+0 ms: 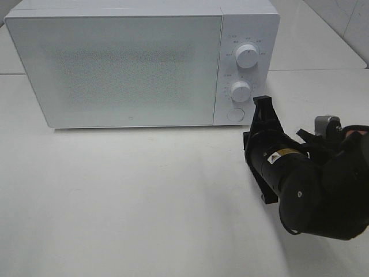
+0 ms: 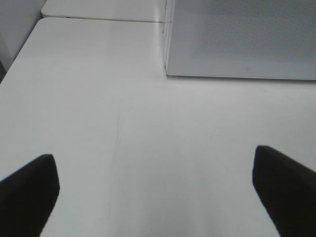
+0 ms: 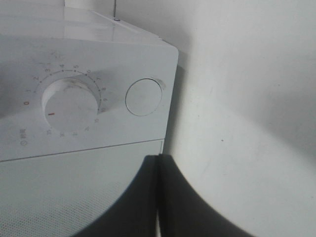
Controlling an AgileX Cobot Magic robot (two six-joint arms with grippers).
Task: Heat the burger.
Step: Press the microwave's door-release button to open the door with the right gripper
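The burger is out of view. A white microwave [image 1: 132,63] stands at the back of the table with its door shut; its door corner [image 2: 242,39] shows in the left wrist view. My right gripper [image 1: 262,103] is shut, with nothing between its fingers, and points at the control panel just right of the round button [image 1: 234,114]. The right wrist view shows the closed tips [image 3: 158,165] a short way from that button [image 3: 143,97] and the lower knob [image 3: 69,102]. My left gripper [image 2: 154,165] stands open over bare table, to the left of the microwave's front.
The panel has an upper knob [image 1: 248,56] and a lower knob [image 1: 241,90]. The white table [image 1: 127,196] stretches in front of the microwave. A seam between two tabletops [image 2: 98,19] runs behind the left side.
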